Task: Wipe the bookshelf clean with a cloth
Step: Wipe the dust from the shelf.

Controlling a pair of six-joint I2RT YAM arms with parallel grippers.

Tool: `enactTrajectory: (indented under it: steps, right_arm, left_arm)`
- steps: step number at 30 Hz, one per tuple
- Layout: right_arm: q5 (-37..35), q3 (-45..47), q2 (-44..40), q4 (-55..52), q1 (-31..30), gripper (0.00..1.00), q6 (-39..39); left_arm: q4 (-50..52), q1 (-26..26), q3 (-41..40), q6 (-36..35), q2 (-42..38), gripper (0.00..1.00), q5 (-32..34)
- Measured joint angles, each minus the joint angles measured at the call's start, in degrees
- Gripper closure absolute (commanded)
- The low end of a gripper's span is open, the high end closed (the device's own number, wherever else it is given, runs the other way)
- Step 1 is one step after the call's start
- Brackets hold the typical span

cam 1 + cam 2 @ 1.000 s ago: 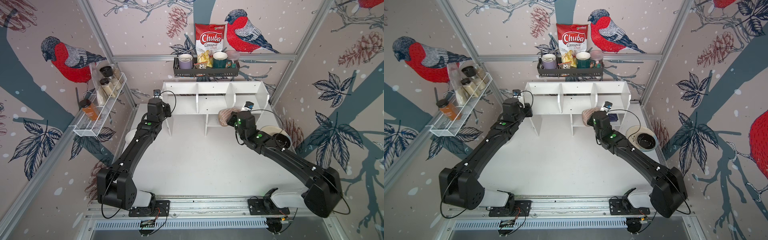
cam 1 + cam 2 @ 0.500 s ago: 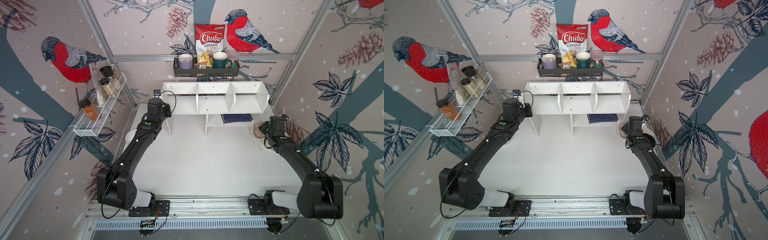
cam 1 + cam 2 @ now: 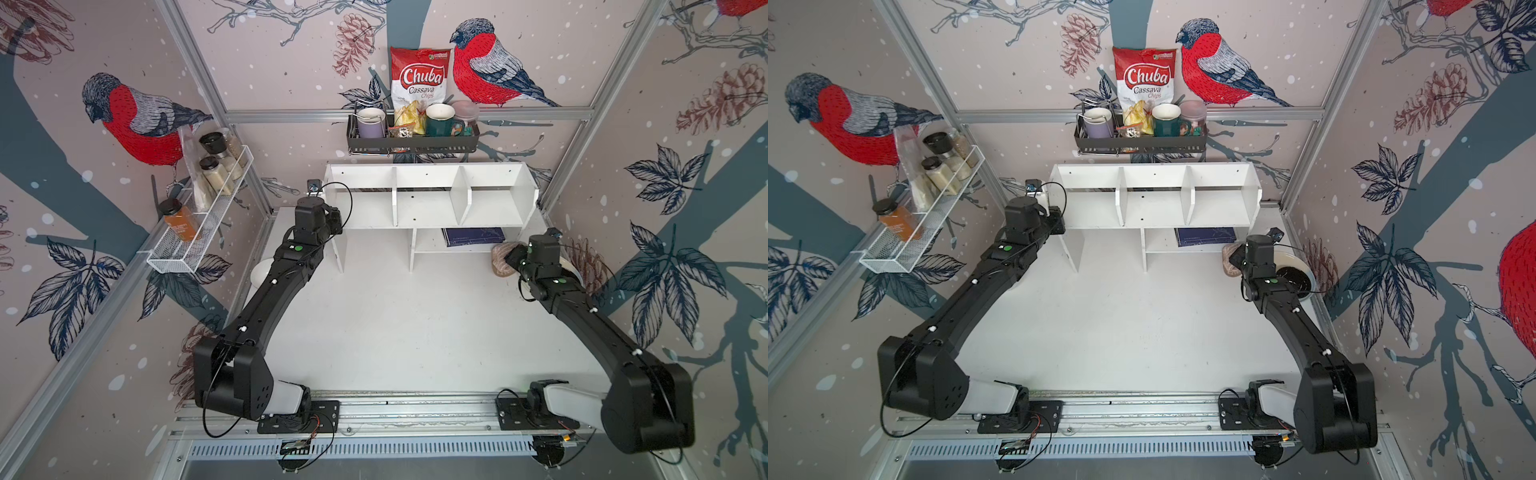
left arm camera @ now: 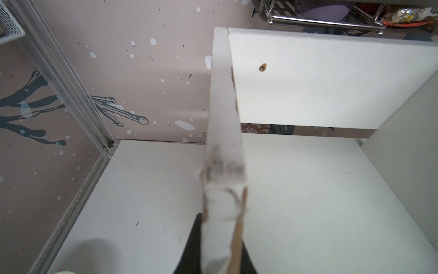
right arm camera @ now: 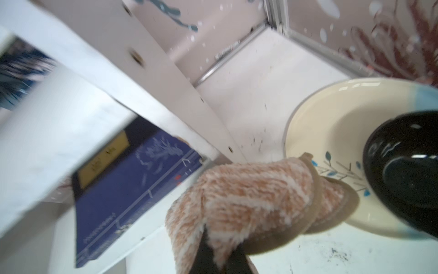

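1. The bookshelf (image 3: 428, 210) is pictured at the back of the tabletop (image 3: 395, 324), on its legs, with a blue book (image 3: 473, 237) lying on its lower shelf.
2. The cloth (image 5: 248, 194) is held bunched at the unit's right end, just beside the lower shelf. It hangs over the rim of a cream plate (image 5: 331, 113) that carries a black bowl (image 5: 403, 170). Whether the cloth touches the wood cannot be told.
3. The right gripper (image 5: 220, 258) is clamped tight on the cloth, its fingers buried in the folds.
4. The left gripper (image 4: 221, 246) is closed on the front edge of the left end panel, apparently to brace the unit.
5. A wipe of the right end or lower shelf is judged to be the step in hand. It would be done best with a broad fold pressed flat to the wood and the unit braced, with the book and plate left undisturbed.
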State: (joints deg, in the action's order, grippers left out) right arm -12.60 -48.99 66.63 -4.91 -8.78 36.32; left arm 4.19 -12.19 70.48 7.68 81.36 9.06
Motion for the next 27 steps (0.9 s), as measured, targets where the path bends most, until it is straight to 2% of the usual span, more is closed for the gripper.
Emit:
enactTrajectory:
  steps: [5, 10, 13, 19, 23, 27]
  right_arm:
    - [-3.74, -2.19, -4.87, -0.09, -6.49, 1.0, -2.69]
    - [-7.54, -3.76, -1.99, 0.2, -17.31, 1.0, -3.48]
    - [-10.03, -7.17, 3.96, 1.92, -25.97, 1.0, -3.54]
    - [-12.81, -21.94, 21.9, 5.2, -40.15, 1.0, -4.66]
    - [-12.81, -29.0, 29.03, 5.33, -43.56, 1.0, -4.83]
    - [-13.75, -27.52, 26.99, 5.25, -41.86, 1.0, -4.74]
  left_arm:
    - [0.11, 0.07, 0.0, 0.0, -0.13, 1.0, -0.09]
    - [0.17, 0.11, -0.02, 0.0, -0.15, 1.0, -0.24]
    - [0.15, 0.11, -0.07, 0.0, -0.2, 1.0, -0.26]
    - [-0.02, 0.11, -0.22, 0.0, -0.24, 1.0, -0.35]
    - [-0.55, 0.13, -0.52, 0.0, -0.24, 1.0, -0.35]
    - [-1.01, 0.13, -0.74, 0.0, -0.24, 1.0, -0.33]
